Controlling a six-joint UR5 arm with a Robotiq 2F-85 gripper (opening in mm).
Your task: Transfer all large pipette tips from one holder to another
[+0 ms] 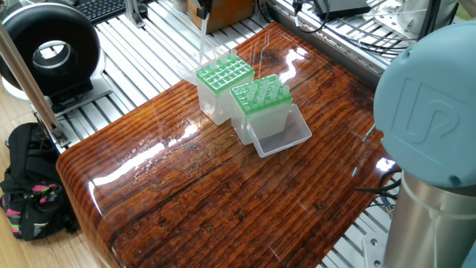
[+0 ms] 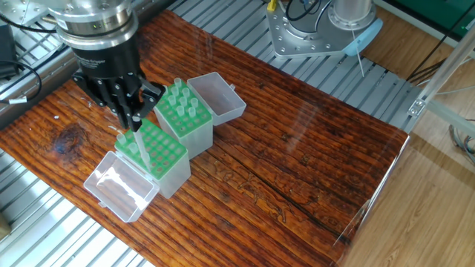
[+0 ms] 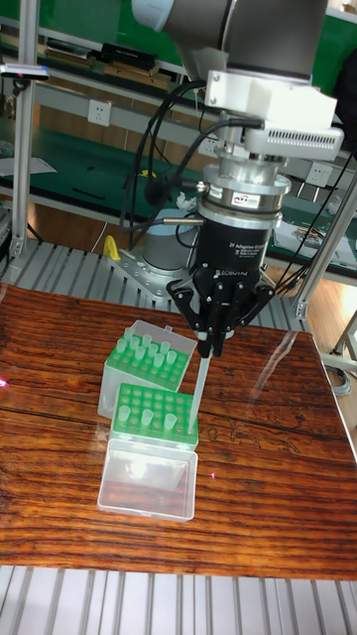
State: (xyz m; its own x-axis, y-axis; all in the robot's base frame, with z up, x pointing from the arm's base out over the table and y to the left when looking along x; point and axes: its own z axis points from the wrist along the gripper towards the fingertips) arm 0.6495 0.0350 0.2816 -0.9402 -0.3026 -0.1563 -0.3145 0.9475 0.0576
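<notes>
Two green-topped holders stand side by side on the wooden board. The far holder carries several large pipette tips. The near holder shows mostly empty holes and a few tips, with its clear lid folded open in front. My gripper hangs over the near holder's edge, shut on one whitish tip. The tip points down and its point is at about the rack top. I cannot tell whether it is in a hole.
The far holder's open lid lies beside it. The robot base stands on slatted metal rails past the board. A black round device, a black bag and a cardboard box lie off the board.
</notes>
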